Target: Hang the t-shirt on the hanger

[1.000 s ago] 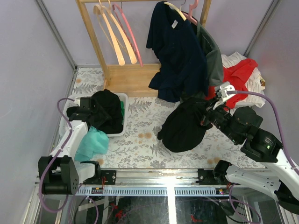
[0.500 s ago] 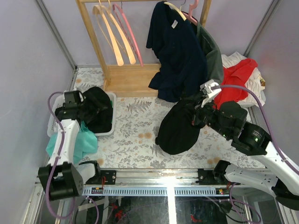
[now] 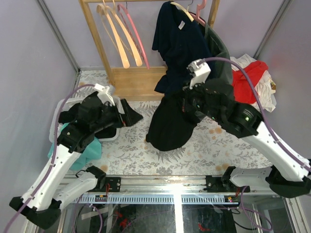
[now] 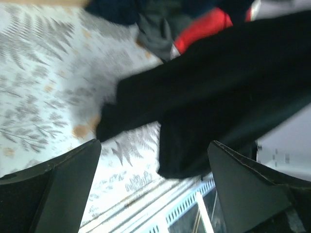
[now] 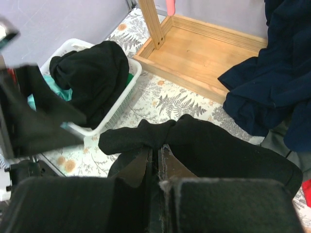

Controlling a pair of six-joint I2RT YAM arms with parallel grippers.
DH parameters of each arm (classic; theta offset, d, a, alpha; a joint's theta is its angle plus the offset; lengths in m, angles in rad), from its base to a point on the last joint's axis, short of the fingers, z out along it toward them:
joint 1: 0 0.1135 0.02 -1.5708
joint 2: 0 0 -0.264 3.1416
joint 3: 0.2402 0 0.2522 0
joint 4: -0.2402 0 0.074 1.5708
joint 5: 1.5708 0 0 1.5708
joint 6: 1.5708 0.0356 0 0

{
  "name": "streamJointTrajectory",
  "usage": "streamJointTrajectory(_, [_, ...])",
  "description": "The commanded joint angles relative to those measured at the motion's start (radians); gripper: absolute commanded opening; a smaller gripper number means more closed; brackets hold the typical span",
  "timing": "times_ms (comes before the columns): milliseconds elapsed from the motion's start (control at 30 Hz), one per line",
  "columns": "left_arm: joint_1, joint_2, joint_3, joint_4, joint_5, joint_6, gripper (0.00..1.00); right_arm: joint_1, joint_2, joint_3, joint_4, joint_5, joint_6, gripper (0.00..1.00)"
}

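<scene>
The t-shirt (image 3: pixel 170 124) hung as a bunched black mass just in front of the wooden rack (image 3: pixel 141 82). Its print was folded out of sight, its sleeves were hard to pick out, and the left wrist view of it was blurred. The right gripper (image 5: pixel 156 154) was pinched tight on a fold of it before the rack's base. The hanger (image 3: pixel 133 36) hung on the rack, pink, its hook cut off at the overhead view's upper edge. Left of the rack's front, the left gripper (image 4: pixel 154 145) gaped wide, holding nothing.
</scene>
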Motion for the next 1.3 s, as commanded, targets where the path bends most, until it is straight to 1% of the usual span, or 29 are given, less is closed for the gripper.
streamJointTrajectory(0, [-0.194,-0.003,-0.058,-0.001,-0.024,-0.017,0.99,-0.002,0.106,0.169,-0.002,0.052,0.007,0.00])
streamJointTrajectory(100, [-0.375,0.044,-0.068,0.010,-0.170,-0.040,1.00,-0.003,0.176,0.246,-0.028,0.051,0.007,0.00])
streamJointTrajectory(167, [-0.465,0.080,-0.053,0.007,-0.259,-0.051,1.00,-0.002,0.213,0.285,-0.042,0.049,0.008,0.00])
streamJointTrajectory(267, [-0.535,0.143,-0.037,0.017,-0.356,-0.054,1.00,-0.003,0.239,0.309,-0.049,0.027,0.013,0.00])
streamJointTrajectory(367, [-0.566,0.208,-0.017,0.012,-0.512,-0.056,0.99,-0.003,0.236,0.302,-0.048,0.015,0.024,0.00])
streamJointTrajectory(400, [-0.573,0.218,-0.012,0.018,-0.556,-0.053,0.92,-0.002,0.230,0.296,-0.049,0.014,0.026,0.00])
streamJointTrajectory(467, [-0.578,0.228,0.010,0.017,-0.637,-0.049,0.68,-0.002,0.215,0.288,-0.062,0.023,0.027,0.00])
streamJointTrajectory(533, [-0.583,0.228,0.030,0.015,-0.684,-0.042,0.50,-0.003,0.196,0.276,-0.074,0.032,0.025,0.00])
streamJointTrajectory(567, [-0.586,0.226,0.040,0.009,-0.719,-0.041,0.36,-0.003,0.179,0.267,-0.076,0.036,0.026,0.00])
streamJointTrajectory(600, [-0.587,0.222,0.047,0.007,-0.732,-0.036,0.26,-0.003,0.169,0.258,-0.077,0.040,0.027,0.00])
streamJointTrajectory(633, [-0.588,0.216,0.056,0.007,-0.742,-0.032,0.20,-0.003,0.160,0.249,-0.079,0.045,0.027,0.00])
streamJointTrajectory(700, [-0.592,0.203,0.073,0.000,-0.753,-0.031,0.02,-0.002,0.147,0.238,-0.083,0.056,0.026,0.00])
streamJointTrajectory(733, [-0.593,0.193,0.081,-0.003,-0.749,-0.023,0.00,-0.003,0.143,0.235,-0.087,0.066,0.023,0.00])
streamJointTrajectory(1000, [-0.595,0.092,0.139,-0.090,-0.708,-0.025,0.00,-0.003,0.116,0.222,-0.119,0.139,0.001,0.00])
streamJointTrajectory(1167, [-0.595,0.037,0.162,-0.161,-0.736,-0.035,0.00,-0.002,0.106,0.213,-0.158,0.210,-0.016,0.00])
streamJointTrajectory(1267, [-0.595,0.039,0.238,-0.218,-0.755,-0.024,0.00,-0.003,0.094,0.175,-0.190,0.261,-0.022,0.00])
